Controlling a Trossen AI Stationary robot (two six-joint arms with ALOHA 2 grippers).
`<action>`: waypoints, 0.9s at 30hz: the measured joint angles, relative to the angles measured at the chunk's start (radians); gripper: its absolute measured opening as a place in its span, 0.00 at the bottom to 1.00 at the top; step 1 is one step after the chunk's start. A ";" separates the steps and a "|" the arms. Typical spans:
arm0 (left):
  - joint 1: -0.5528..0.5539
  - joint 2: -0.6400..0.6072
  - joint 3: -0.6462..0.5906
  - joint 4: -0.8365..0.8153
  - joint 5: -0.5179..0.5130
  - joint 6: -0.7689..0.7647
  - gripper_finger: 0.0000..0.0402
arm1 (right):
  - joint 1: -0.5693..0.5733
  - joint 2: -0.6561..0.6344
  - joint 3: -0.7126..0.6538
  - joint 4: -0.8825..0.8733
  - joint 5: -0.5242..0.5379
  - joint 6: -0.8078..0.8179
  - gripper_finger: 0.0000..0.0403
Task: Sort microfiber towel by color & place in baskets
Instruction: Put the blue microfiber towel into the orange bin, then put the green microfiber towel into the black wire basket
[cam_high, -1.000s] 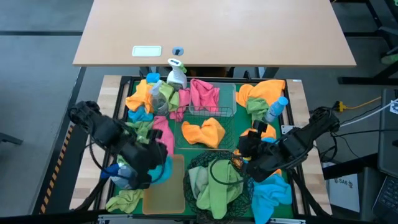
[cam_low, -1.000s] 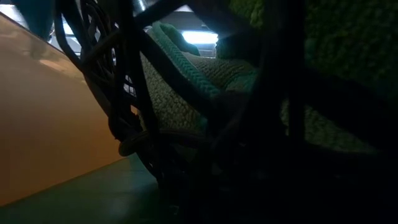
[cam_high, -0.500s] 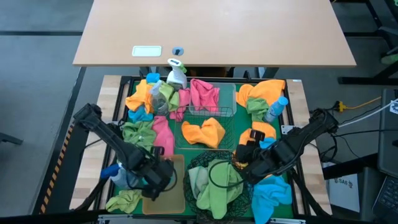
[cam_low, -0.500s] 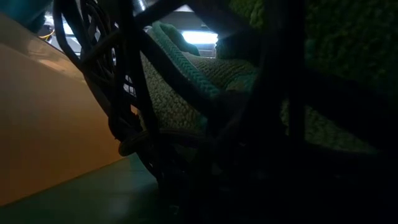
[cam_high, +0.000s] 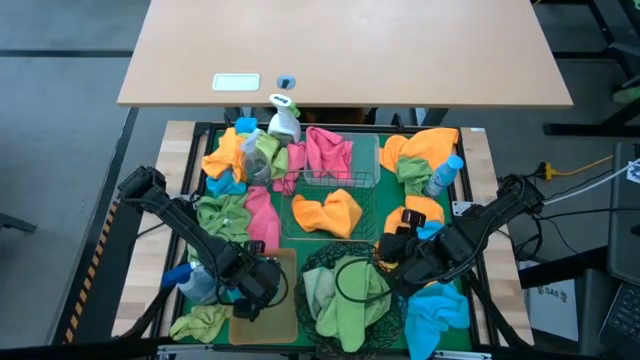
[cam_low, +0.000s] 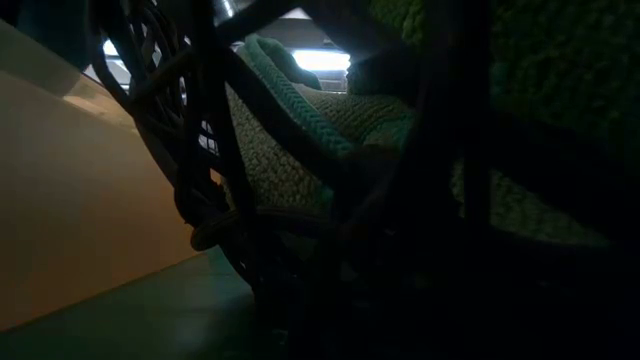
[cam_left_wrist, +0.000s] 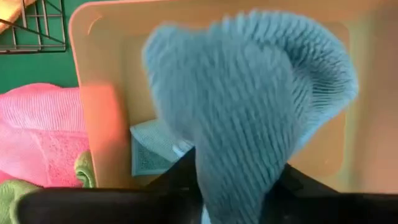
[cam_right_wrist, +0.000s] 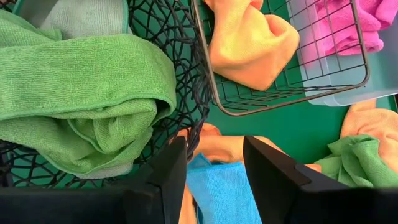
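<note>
My left gripper (cam_high: 255, 285) points down into the tan bin (cam_high: 272, 318), its fingers parted around a blue towel (cam_left_wrist: 249, 106) that shows blurred over the bin's floor (cam_left_wrist: 367, 124). A pale blue corner (cam_left_wrist: 152, 152) lies on that floor. My right gripper (cam_high: 395, 255) hangs open beside the black mesh basket (cam_high: 330, 262) with green towels (cam_right_wrist: 81, 93) in it. Under its fingers (cam_right_wrist: 214, 168) lie a blue towel (cam_right_wrist: 217, 190) and an orange one (cam_right_wrist: 214, 146) on the green mat. The wire basket (cam_high: 362, 208) holds an orange towel (cam_high: 327, 212). My left gripper has the blue towel between its two fingers (cam_left_wrist: 177, 174), which come from above, pointing down. The towel itself covers the place of contact, so I cannot tell whether the fingers touch it.
A clear basket (cam_high: 368, 165) at the far side holds a pink towel (cam_high: 328, 150). Spray bottles (cam_high: 283, 120) (cam_high: 445, 175) stand among loose orange, green and pink towels. More towels lie at the near edge (cam_high: 200, 322) (cam_high: 440, 312). In the low view the basket's mesh (cam_low: 200, 150) fills the picture.
My left gripper has come down with the blue towel, toward the table's near edge, into the tan bin. My right gripper has sunk a little and tipped further down beside the black basket.
</note>
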 joint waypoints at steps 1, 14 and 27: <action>0.000 0.000 0.000 0.002 0.000 0.000 0.27 | 0.000 0.000 0.000 0.000 0.000 0.000 0.39; 0.034 0.000 0.005 -0.010 0.191 0.005 0.47 | 0.000 0.000 0.000 0.000 0.000 0.000 0.39; 0.132 -0.001 0.000 -0.333 0.044 0.053 0.47 | 0.000 0.000 0.000 0.011 0.000 -0.001 0.39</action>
